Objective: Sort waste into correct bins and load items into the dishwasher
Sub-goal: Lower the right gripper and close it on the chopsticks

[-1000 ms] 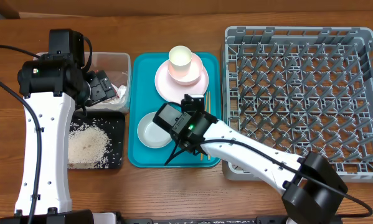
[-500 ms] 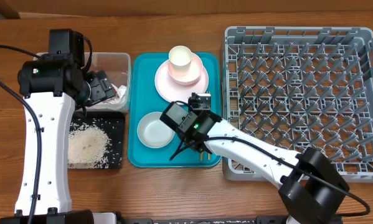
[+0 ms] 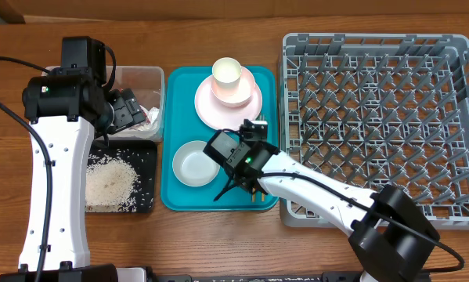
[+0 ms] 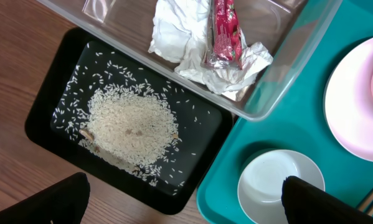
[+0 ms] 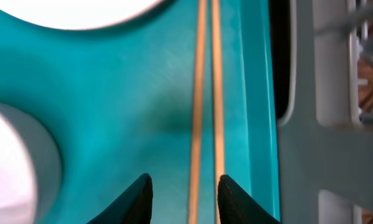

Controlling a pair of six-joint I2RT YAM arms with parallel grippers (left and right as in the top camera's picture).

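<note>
Two thin wooden chopsticks [image 5: 198, 93] lie side by side along the right edge of the teal serving tray [image 5: 111, 93]. My right gripper [image 5: 183, 202] is open just above them, its fingers either side of the left stick; the right stick passes by the right finger. In the overhead view it [image 3: 248, 186] hovers between the white bowl [image 3: 195, 164] and the grey dish rack [image 3: 375, 117]. My left gripper [image 4: 183, 205] is open and empty. Below it, tissue [image 4: 174, 37] and a red wrapper [image 4: 223, 31] lie in the clear tub [image 4: 279, 74], and rice [image 4: 130, 124] lies in the black tray [image 4: 55, 93].
A pale-pink plate [image 3: 246, 106] with a cup [image 3: 227, 76] on it sits at the back of the teal tray [image 3: 179, 94]. The clear tub [image 3: 140, 78] and black tray [image 3: 148, 157] stand left of it. The rack's wall [image 5: 311, 93] runs right beside the chopsticks.
My right gripper has moved to the right, away from the bowl and over the chopsticks. The left arm has not moved.
</note>
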